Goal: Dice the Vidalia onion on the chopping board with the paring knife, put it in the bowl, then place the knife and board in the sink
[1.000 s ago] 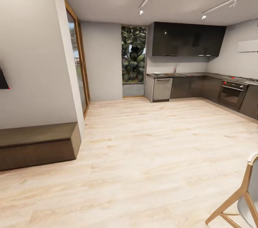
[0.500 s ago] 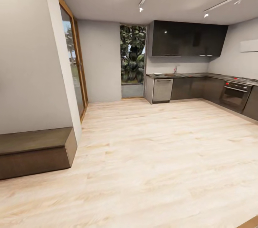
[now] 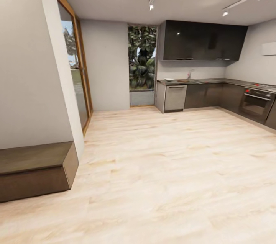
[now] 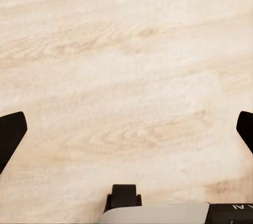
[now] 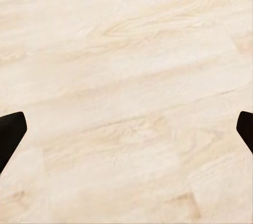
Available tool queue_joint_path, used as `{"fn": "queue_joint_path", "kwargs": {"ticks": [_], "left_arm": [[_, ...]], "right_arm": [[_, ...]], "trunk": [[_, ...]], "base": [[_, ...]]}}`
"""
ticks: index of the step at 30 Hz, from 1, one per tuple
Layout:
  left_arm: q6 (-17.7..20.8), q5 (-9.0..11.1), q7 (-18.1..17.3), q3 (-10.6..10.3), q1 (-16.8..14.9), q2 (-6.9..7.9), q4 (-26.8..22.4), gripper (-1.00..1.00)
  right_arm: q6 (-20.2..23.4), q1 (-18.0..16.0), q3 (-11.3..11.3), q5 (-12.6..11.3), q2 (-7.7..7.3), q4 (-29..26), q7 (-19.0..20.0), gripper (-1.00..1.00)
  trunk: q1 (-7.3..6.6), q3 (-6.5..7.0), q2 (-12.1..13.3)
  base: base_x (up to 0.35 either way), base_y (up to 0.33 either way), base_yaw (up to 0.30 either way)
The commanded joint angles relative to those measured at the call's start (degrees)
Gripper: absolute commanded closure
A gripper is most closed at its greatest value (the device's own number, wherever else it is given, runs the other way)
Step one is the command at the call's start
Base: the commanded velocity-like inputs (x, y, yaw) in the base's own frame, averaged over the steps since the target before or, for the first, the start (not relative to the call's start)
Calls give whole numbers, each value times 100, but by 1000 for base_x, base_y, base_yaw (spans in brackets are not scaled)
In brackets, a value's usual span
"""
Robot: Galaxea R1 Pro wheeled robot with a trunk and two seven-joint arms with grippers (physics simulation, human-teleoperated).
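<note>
A pale wood-plank floor stretches across an open room toward dark lower cabinets and glossy black wall cabinets. A low brown bench sits against the near wall, beside a tall wood-framed glass door. A built-in oven with red knobs stands at far right, and leafy plants fill a window in the back wall.

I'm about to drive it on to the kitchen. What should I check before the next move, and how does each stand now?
1. Wooden floor ahead bare of obstacles: ok.
2. Countertop in sight, far end of room: ok.
3. Tap marking the sink visible: ok.
4. Onion, knife, board located: cannot tell, too far.
5. Left claw open, holding nothing: ok.
6. Right claw open, holding nothing: ok.
</note>
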Motion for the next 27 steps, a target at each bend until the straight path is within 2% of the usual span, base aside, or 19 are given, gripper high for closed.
{"fn": "queue_joint_path", "kwargs": {"ticks": [1, 12, 27], "left_arm": [[-10, 3, -4, 1, 1, 1, -6, -100], [-10, 3, -4, 1, 1, 1, -3, -100], [-10, 3, -4, 1, 1, 1, -3, -100]], "right_arm": [[-19, -3, -18, -5, 5, 3, 3, -100], [-19, -3, -24, -5, 5, 3, 3, -100], [-19, -3, -24, -5, 5, 3, 3, -100]], "trunk": [[4, -5, -2], [4, -5, -2], [4, -5, -2]], "base": [[346, 0, -4], [346, 0, -79], [346, 0, -138]]}}
